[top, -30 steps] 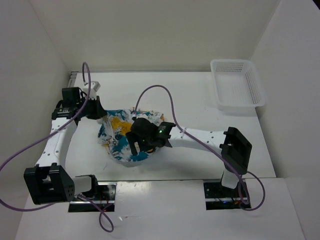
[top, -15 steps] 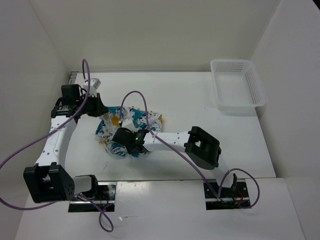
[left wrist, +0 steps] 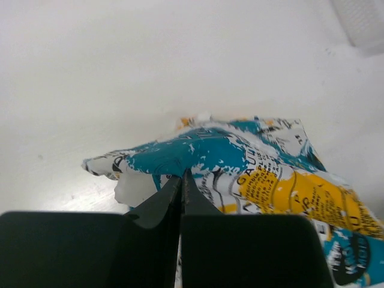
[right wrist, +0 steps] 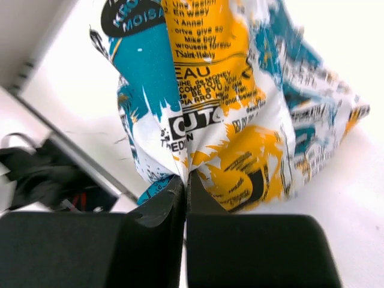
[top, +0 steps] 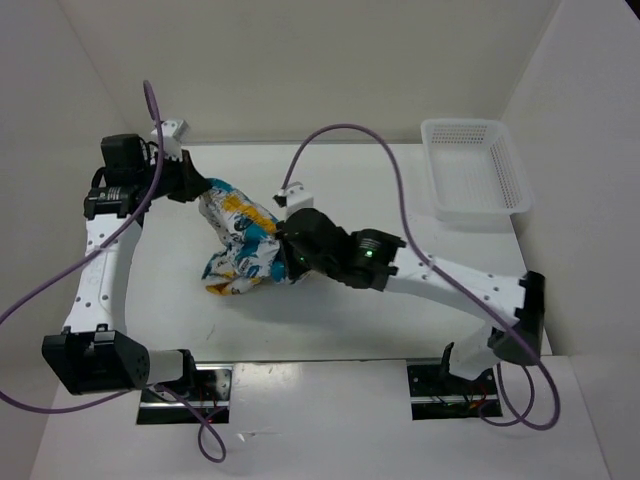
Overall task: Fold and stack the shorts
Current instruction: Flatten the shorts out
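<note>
Top external: white table [top: 400, 310], white walls [top: 300, 70]. My left gripper [top: 197, 189] and right gripper [top: 284, 256] both pinch the bunched yellow-teal shorts [top: 240, 245].

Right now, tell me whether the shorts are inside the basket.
No, the shorts hang pinched between the left gripper and right gripper, well apart from the basket at the far right.

One camera looked down from high behind me onto the shorts [top: 238, 240]; both my wrist cameras faced those shorts from very close.
</note>
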